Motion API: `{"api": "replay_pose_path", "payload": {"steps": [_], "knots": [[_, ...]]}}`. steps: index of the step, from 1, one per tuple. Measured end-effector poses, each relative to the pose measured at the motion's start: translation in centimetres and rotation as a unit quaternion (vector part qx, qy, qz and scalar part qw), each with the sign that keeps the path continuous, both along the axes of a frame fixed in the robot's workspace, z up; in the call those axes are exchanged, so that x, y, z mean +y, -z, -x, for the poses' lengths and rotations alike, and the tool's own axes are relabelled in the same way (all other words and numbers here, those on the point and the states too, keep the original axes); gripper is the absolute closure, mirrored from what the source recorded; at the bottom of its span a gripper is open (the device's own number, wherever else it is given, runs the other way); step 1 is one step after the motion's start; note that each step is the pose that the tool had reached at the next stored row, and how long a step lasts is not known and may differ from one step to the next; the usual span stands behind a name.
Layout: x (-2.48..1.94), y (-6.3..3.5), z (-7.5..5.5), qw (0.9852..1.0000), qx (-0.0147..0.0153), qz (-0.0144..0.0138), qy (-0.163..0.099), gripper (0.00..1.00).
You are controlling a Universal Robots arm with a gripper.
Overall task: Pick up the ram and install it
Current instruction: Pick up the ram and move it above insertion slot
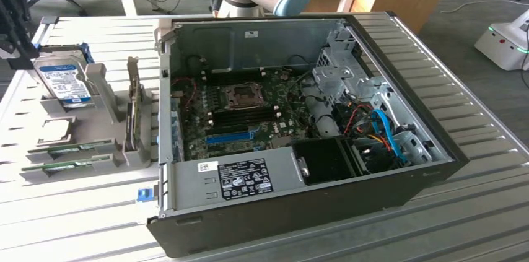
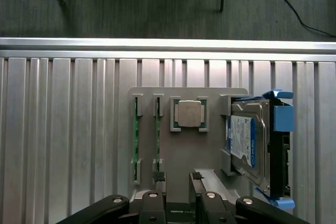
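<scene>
Claw (image 2: 177,178) open and empty, hanging over the grey tray (image 2: 184,150). Two ram sticks (image 2: 157,135) stand on edge in side-by-side tray slots, untouched. One fingertip (image 2: 157,178) is close to the end of one stick. CPU (image 2: 189,114) just beside them, drive (image 2: 247,140) past it. Tray sits at the exterior view's left of the open PC case (image 1: 314,119).

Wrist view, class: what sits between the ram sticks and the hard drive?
Between the ram sticks and the hard drive sits a square silver processor chip in its own frame, as the wrist view shows.
</scene>
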State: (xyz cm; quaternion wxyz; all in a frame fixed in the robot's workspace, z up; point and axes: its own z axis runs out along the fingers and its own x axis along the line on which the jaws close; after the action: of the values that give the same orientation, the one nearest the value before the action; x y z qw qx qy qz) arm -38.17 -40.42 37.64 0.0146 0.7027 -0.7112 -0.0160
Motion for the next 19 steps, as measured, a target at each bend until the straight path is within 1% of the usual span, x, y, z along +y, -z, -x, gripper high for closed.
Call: {"api": "replay_pose_path", "payload": {"steps": [10,19], "knots": [[0.00,1.44,0.0,1.0000,0.0000,0.0000,0.000,0.69],[0.00,3.04,0.0,1.0000,0.0001,0.0001,0.000,0.69]]}}
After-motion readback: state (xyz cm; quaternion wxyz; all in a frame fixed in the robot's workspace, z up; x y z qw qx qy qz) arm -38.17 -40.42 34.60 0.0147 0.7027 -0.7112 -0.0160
